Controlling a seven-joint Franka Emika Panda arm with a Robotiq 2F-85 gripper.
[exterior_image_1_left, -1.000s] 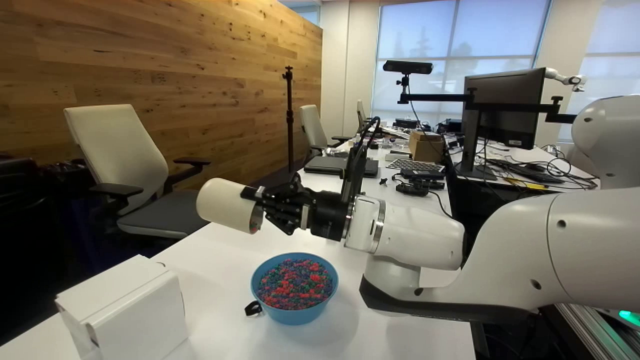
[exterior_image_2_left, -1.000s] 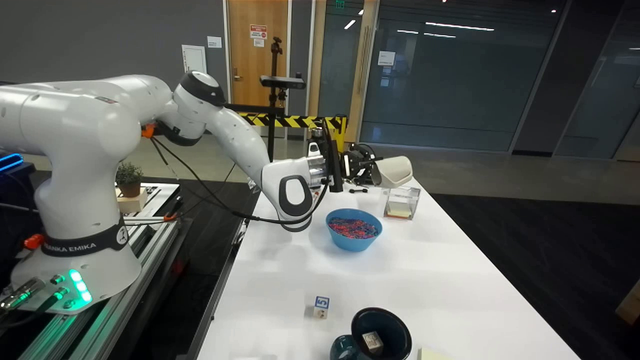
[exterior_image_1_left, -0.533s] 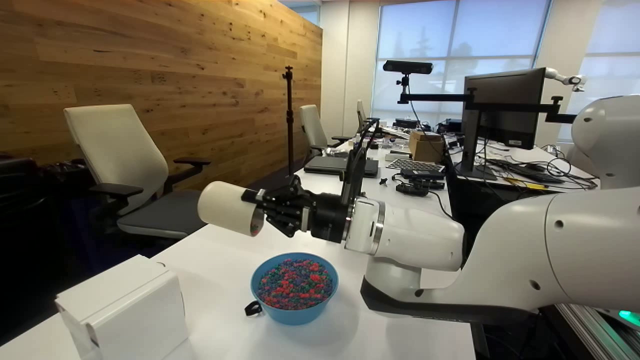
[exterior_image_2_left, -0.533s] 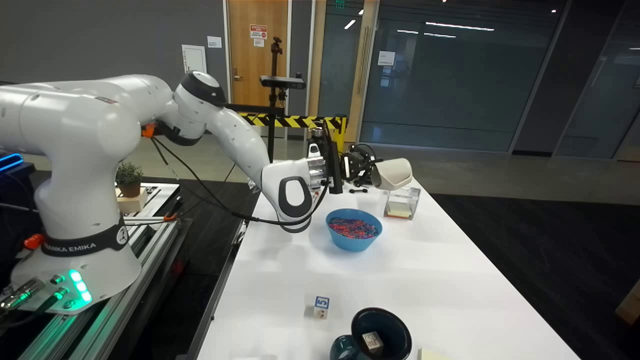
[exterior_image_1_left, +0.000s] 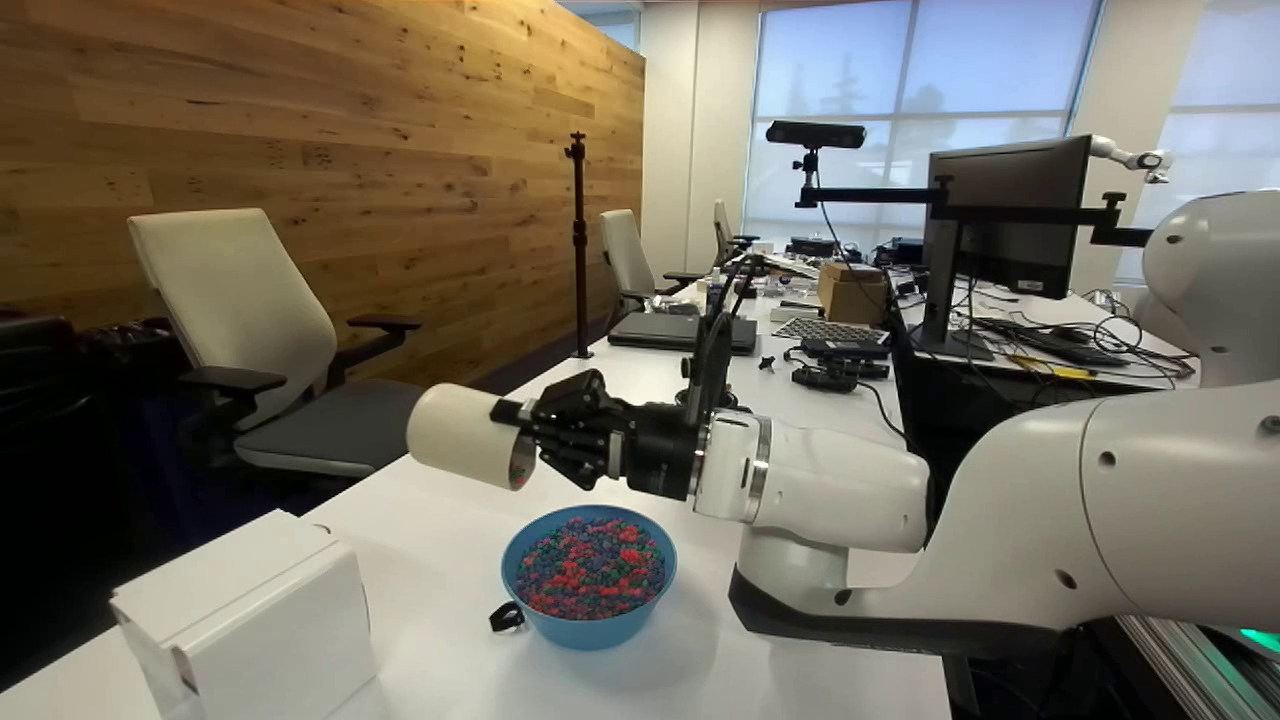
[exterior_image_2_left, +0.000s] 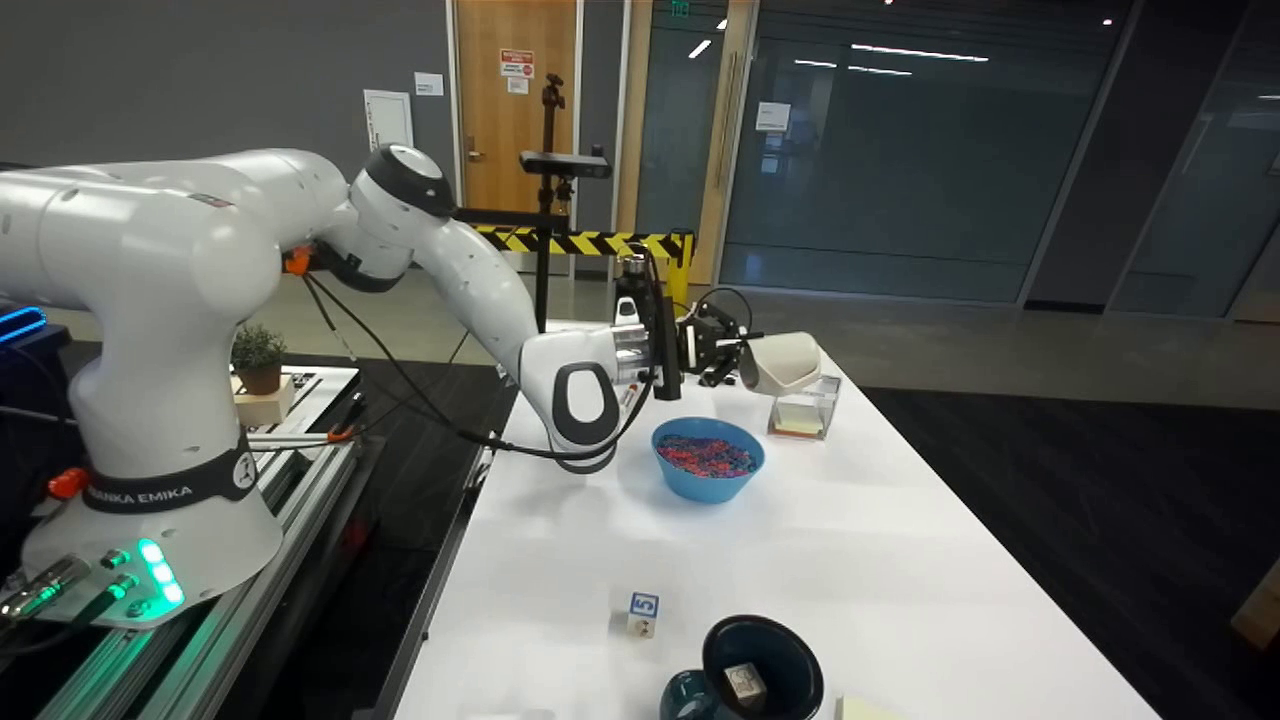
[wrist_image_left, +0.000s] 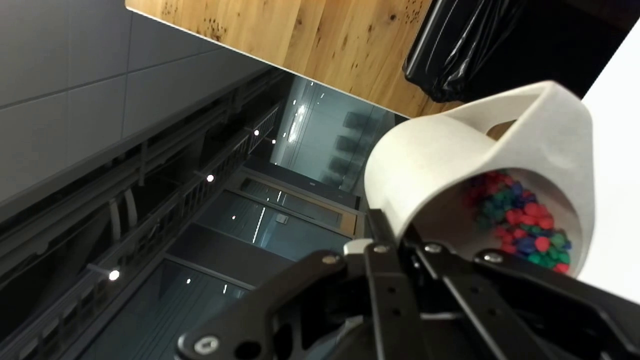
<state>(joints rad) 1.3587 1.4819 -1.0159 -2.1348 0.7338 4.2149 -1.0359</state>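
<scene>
Wrist view: cup wall (wrist_image_left: 431, 156) between fingertips (wrist_image_left: 381, 227)

We see the gripper (wrist_image_left: 395, 225) and the cup (exterior_image_1_left: 462, 437) lower now than a second ago, nearer the table (exterior_image_1_left: 430, 570) and the blue bowl (exterior_image_1_left: 590, 634) in both exterior views.

In an exterior view the bottom edge cut off the white rectangular box (exterior_image_1_left: 270, 625), and the cream cylindrical cup (exterior_image_1_left: 462, 437) hid most of its red, green and blue granules (exterior_image_1_left: 518, 473). The wrist view's bottom edge cropped the black end effector (wrist_image_left: 395, 225). In an exterior view a pale yellow thing (exterior_image_2_left: 866, 710) was cropped beyond telling, and the white paper sign (exterior_image_2_left: 773, 117) was too small to read
</scene>
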